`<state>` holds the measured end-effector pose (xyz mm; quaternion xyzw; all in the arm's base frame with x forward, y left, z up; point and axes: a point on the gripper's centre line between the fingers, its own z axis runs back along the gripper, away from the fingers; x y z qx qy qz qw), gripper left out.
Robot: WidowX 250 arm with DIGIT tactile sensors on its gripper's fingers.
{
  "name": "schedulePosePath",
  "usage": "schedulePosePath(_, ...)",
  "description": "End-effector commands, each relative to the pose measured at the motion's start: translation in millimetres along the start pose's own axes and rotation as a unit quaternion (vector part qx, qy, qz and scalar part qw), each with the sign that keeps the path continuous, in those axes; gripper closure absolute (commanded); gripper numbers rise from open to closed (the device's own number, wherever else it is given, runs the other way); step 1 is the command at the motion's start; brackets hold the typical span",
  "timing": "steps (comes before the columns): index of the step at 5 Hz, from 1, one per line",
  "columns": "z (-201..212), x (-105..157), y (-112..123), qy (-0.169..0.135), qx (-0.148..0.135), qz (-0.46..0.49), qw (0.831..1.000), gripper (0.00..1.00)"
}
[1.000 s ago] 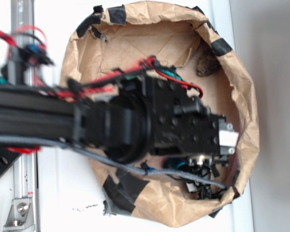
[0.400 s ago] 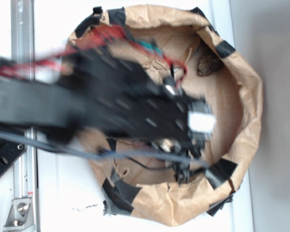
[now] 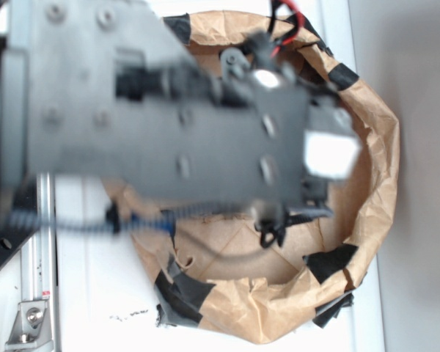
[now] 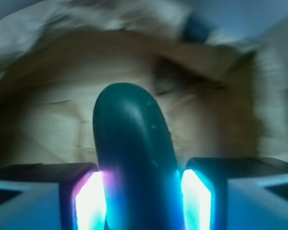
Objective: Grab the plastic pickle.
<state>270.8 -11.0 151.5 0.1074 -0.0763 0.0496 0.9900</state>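
My arm (image 3: 161, 110) fills most of this view, blurred and grey, reaching across a brown paper bag (image 3: 367, 213) with a rolled rim. Black tape (image 3: 330, 260) patches that rim in several spots. My jaws are hidden under my own body here, so I cannot tell how they stand. The bag sits on a white worktop (image 3: 95, 293), and a metal rail (image 3: 37, 279) runs behind me.

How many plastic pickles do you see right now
1. The plastic pickle sits between the gripper fingers in the wrist view, over the paper bag. The arm hides much of the bag in the exterior view, so others could be hidden.
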Motion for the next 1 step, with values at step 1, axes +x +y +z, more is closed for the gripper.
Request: schedulePosePath(1, 31.4, 1.6, -3.0, -0.048, -0.008, -0.011, 0.999, 1.00)
